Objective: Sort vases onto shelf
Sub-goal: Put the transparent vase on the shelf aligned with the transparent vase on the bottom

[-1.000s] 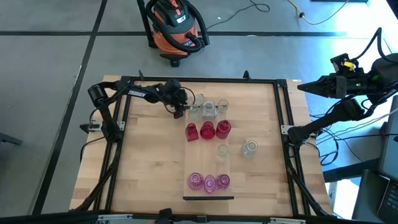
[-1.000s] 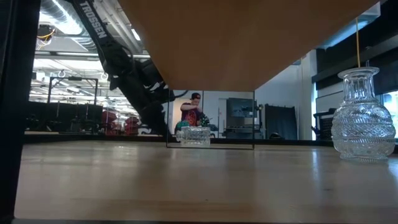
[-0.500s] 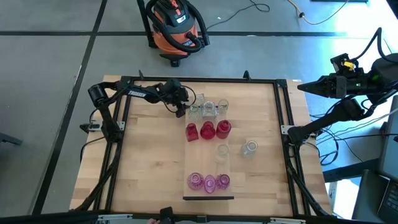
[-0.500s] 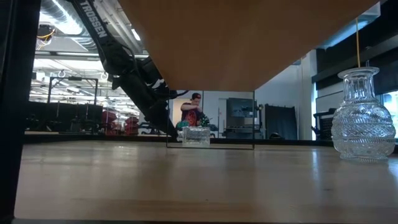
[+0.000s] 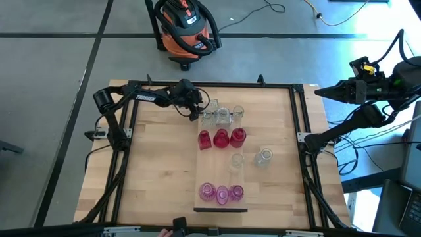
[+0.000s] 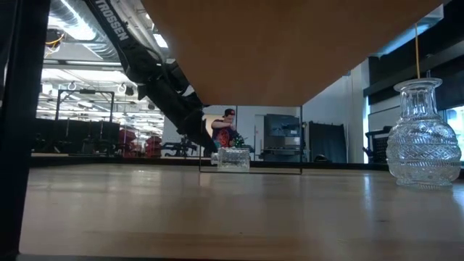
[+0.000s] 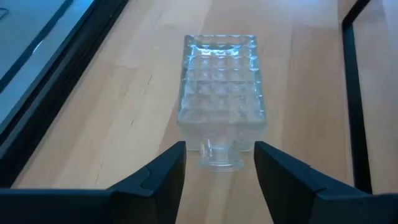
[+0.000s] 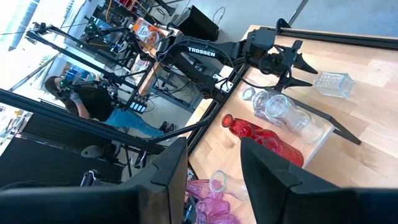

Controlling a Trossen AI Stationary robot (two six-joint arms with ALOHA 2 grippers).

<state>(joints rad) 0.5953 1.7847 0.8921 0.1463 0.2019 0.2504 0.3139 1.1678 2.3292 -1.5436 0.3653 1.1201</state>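
The left end effector [image 7: 217, 163] is open at the far end of the shelf [image 5: 206, 170] — its fingers flank the neck of a square clear vase [image 7: 220, 84] without gripping it. In front of that vase, down the shelf, come red vases [image 5: 220, 138], then pink vases [image 5: 222, 193]. The right end effector [image 8: 211, 163] — parted, empty — hangs off the tabletop [image 5: 158, 171].
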